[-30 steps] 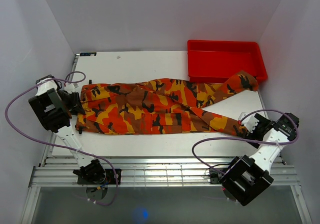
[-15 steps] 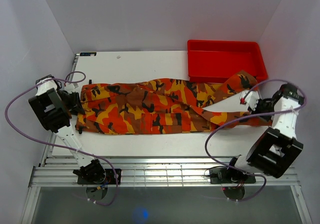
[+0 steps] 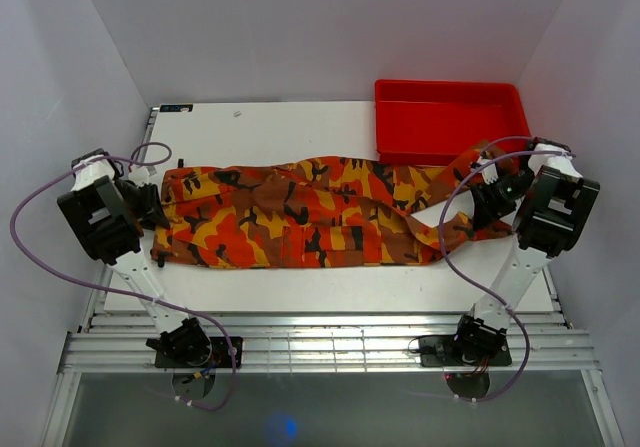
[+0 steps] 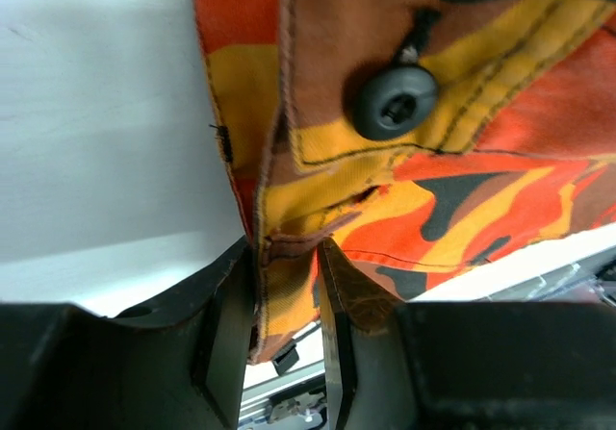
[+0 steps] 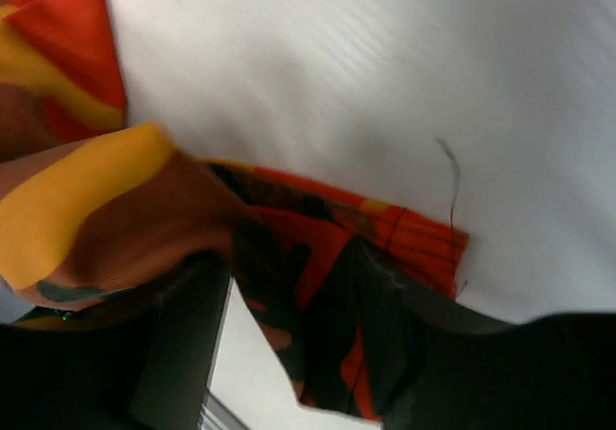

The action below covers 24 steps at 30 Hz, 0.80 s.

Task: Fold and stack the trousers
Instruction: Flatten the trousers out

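Two ends: left gripper (image 4: 287, 257) is pinching the limp trousers' (image 3: 300, 217) waistband (image 4: 404, 151); right gripper (image 5: 289, 276) is straddling a hem (image 5: 414, 233), grip unclear.

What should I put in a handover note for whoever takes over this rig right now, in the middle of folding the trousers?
Left gripper: shut on the trousers at the waist edge, on the left side of the table.
Right gripper: one cuff lies between its fingers; I cannot tell if it is clamped.
Trousers: spread across the table, waist left, legs right; the other cuff lies against the front of the red tray.
Done: nothing folded yet.
Left: probably bring the legs over toward the waist, fold again, then stack.
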Motion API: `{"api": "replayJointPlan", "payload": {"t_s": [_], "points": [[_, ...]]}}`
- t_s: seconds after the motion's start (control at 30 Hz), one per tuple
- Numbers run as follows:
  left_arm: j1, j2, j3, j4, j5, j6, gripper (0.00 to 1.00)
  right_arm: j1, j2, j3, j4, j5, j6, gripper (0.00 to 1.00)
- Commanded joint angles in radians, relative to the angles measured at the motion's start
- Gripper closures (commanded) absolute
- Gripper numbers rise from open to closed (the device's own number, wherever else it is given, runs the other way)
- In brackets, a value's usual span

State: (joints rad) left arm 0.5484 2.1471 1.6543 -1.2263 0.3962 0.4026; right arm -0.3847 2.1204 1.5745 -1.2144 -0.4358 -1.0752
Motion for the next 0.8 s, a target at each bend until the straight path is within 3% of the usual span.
{"api": "replayJointPlan", "payload": {"t_s": [0.0, 0.03, 0.17, 0.23, 0.3, 0.4, 0.5, 0.57, 0.6, 0.63, 0.77], "points": [[0.002, -0.065, 0.004, 0.045, -0.034, 0.015, 0.59, 0.001, -0.114, 0.055, 0.111, 0.096, 0.15, 0.3], [0.004, -0.072, 0.007, 0.059, -0.051, 0.012, 0.59, 0.001, -0.137, 0.059, 0.128, 0.112, 0.149, 0.21], [0.027, -0.072, 0.067, 0.105, -0.132, -0.021, 0.65, 0.0, -0.258, 0.052, 0.184, 0.166, 0.14, 0.16], [0.036, -0.064, 0.093, 0.113, -0.175, -0.027, 0.79, 0.0, -0.325, 0.013, 0.173, 0.178, 0.097, 0.21], [0.041, -0.069, 0.12, 0.131, -0.195, -0.016, 0.92, 0.0, -0.379, -0.02, 0.156, 0.198, 0.029, 0.34], [0.041, -0.084, 0.136, 0.166, -0.214, 0.002, 0.97, -0.002, -0.431, -0.108, 0.112, 0.209, -0.066, 0.39], [0.042, -0.101, 0.153, 0.205, -0.233, 0.022, 0.99, -0.002, -0.451, -0.16, 0.044, 0.204, -0.113, 0.38], [0.042, -0.102, 0.153, 0.223, -0.261, 0.041, 0.95, -0.002, -0.459, -0.182, -0.012, 0.177, -0.163, 0.35], [0.042, -0.104, 0.151, 0.229, -0.296, 0.045, 0.88, -0.002, -0.473, -0.191, -0.032, 0.161, -0.186, 0.33], [0.042, -0.104, 0.15, 0.228, -0.304, 0.051, 0.72, 0.0, -0.484, -0.203, -0.042, 0.138, -0.224, 0.33], [0.039, -0.156, 0.124, 0.153, -0.18, 0.099, 0.44, 0.009, -0.575, -0.29, -0.053, 0.068, -0.333, 0.37]]}}
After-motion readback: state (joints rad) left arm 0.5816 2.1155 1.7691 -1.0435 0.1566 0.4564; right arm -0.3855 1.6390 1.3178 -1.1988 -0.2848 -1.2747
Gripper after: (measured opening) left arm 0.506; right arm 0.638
